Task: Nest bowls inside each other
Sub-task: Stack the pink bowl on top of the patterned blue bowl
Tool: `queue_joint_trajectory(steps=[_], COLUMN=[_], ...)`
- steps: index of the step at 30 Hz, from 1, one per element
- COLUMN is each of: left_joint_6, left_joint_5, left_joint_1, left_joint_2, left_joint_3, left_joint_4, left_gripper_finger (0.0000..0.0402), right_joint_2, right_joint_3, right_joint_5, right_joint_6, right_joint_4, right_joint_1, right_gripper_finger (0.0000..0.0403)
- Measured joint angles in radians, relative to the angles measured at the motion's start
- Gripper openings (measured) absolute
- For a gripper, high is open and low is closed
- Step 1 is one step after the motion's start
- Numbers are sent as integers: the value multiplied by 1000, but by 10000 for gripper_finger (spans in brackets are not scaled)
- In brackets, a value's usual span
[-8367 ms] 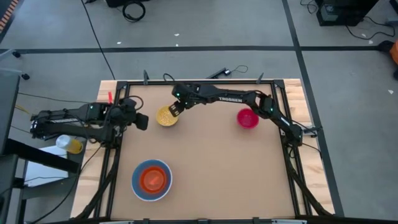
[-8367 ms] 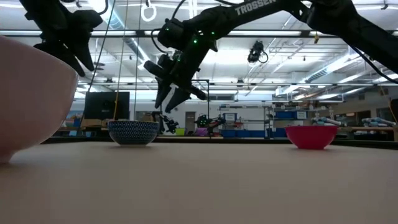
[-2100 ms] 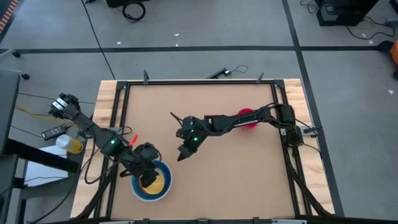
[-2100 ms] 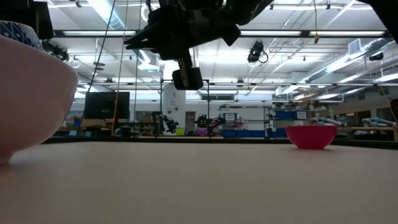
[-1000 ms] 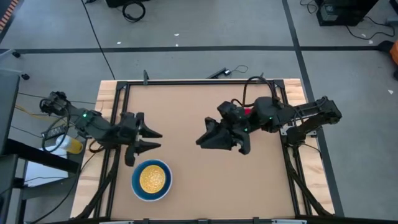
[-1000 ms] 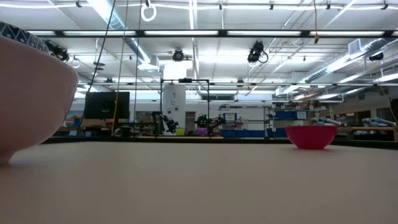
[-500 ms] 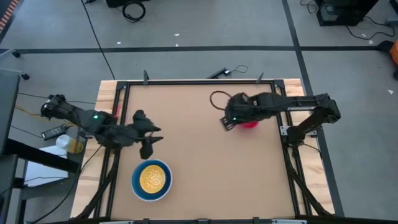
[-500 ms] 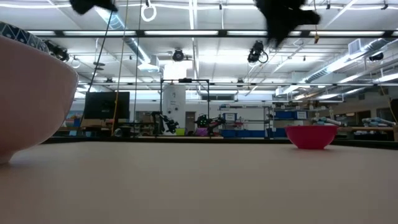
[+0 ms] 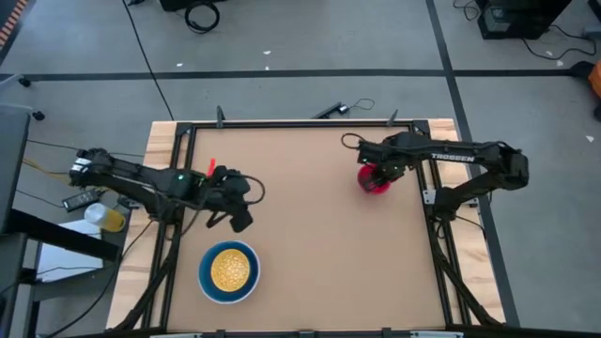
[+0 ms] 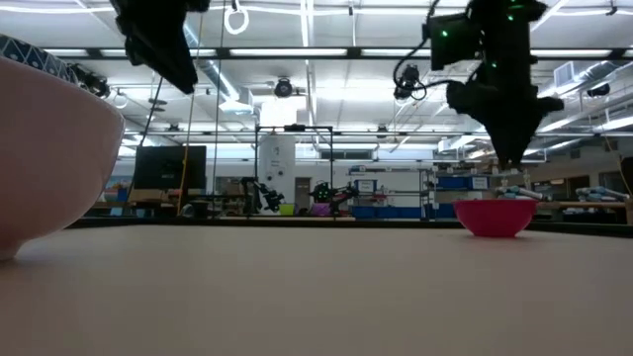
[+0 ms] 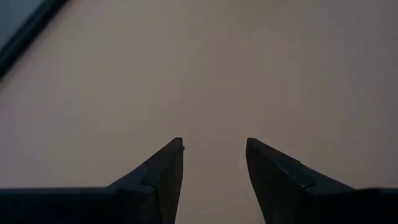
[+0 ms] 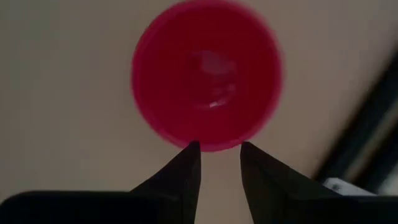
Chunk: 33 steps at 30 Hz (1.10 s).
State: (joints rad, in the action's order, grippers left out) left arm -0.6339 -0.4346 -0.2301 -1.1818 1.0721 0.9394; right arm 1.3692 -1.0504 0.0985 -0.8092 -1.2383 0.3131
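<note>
A magenta-red bowl (image 9: 379, 185) (image 12: 207, 84) stands upright on the table at the far right. My right gripper (image 12: 219, 148) (image 10: 510, 183) hangs just above its rim, fingers pointing down and open, both tips side by side along the rim's edge; no touch shows. At the near left stands the nested stack (image 9: 228, 271): a yellow bowl (image 9: 230, 269) inside a light blue one, whose pale outer wall (image 10: 45, 148) fills the low view's left. My left gripper (image 9: 240, 217) (image 11: 213, 144) is open over bare table, just beyond the stack.
A black frame (image 9: 282, 123) rims the tan table. The wide middle of the tabletop (image 9: 310, 235) lies bare between the stack and the magenta-red bowl. A yellow-capped object (image 9: 105, 218) sits off the table's left side.
My right gripper has swung from the table's middle to the far right and come to hang over the magenta-red bowl. My left gripper has moved a little toward the table's middle and tipped from nearly level to pointing down at the table. The yellow bowl has moved into the stack; the other bowls have not moved.
</note>
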Motion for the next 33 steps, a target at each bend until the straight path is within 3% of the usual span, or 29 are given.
queue_joint_trajectory(steps=[8, 12, 17, 22, 33], left_joint_6=[35, 40, 7, -66, -158], left_joint_5=[137, 152, 170, 220, 223], left_joint_1=[121, 169, 202, 200, 143], left_joint_2=[-69, -108, -142, -140, -136], left_joint_3=[0, 0, 0, 0, 0], left_joint_4=[-57, -72, -103, -128, -129], left_gripper_finger=[176, 176, 176, 176, 176], right_joint_2=[-116, -141, -145, -145, -108], right_joint_3=[188, 291, 385, 422, 425], right_joint_5=[-49, -142, -134, -118, -97], right_joint_6=[96, 128, 123, 102, -36], right_joint_4=[75, 176, 356, 491, 684], right_joint_1=[143, 207, 247, 275, 299], right_gripper_finger=[120, 120, 120, 118, 114])
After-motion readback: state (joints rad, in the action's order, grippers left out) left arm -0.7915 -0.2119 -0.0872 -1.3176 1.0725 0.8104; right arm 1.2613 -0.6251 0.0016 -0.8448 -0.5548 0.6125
